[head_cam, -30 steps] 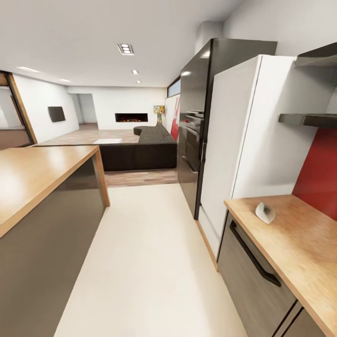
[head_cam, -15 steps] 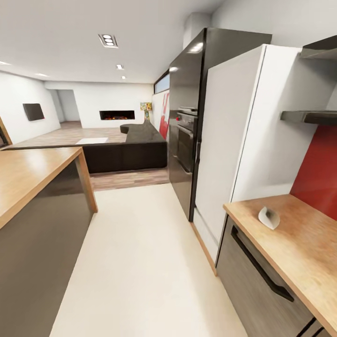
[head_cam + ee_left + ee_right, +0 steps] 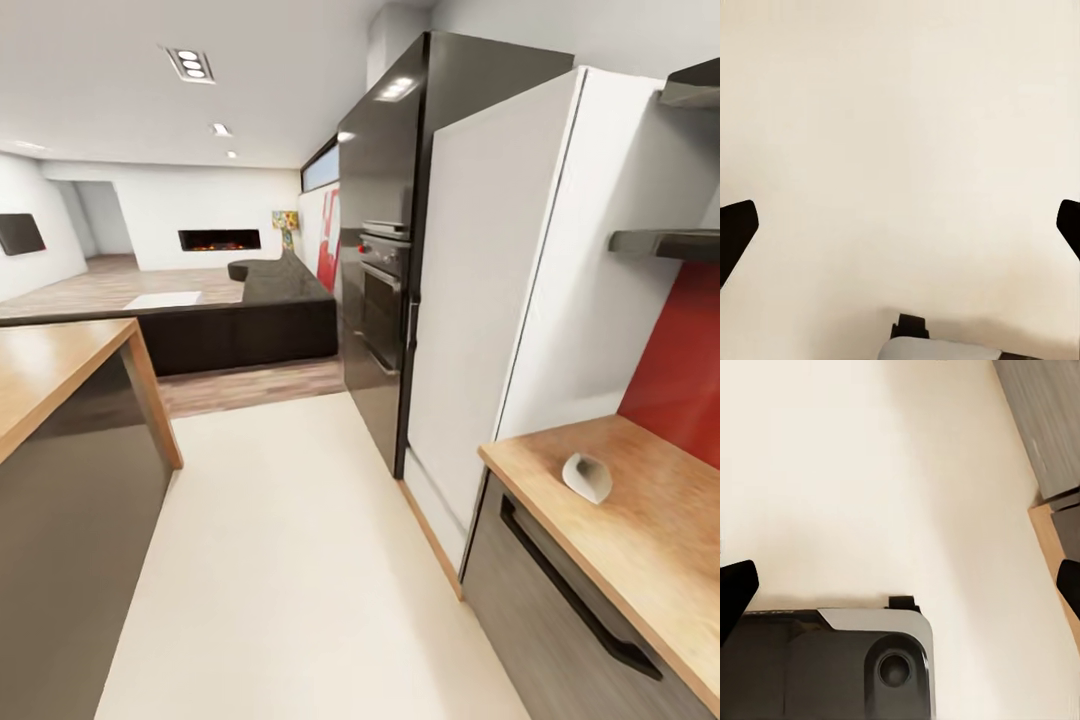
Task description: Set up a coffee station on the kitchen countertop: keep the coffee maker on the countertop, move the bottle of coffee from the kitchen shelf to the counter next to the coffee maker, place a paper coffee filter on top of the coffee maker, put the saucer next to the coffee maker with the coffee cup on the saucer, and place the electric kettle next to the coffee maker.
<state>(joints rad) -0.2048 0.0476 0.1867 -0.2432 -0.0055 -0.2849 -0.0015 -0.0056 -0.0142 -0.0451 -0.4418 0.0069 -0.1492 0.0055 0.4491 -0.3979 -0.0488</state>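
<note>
Cream floor (image 3: 300, 560) lies under both hanging arms; the left gripper (image 3: 900, 225) and right gripper (image 3: 900, 585) each have jaws spread wide, holding nothing. A paper coffee filter (image 3: 587, 477) sits on the wooden bench (image 3: 640, 540) beside the white fridge (image 3: 500, 300), with the black oven (image 3: 385, 300) beyond

L pincer (image 3: 900, 225) and R pincer (image 3: 900, 577) are both hanging w/ fingers spread wide apart, gripping nothing, pointing down.
</note>
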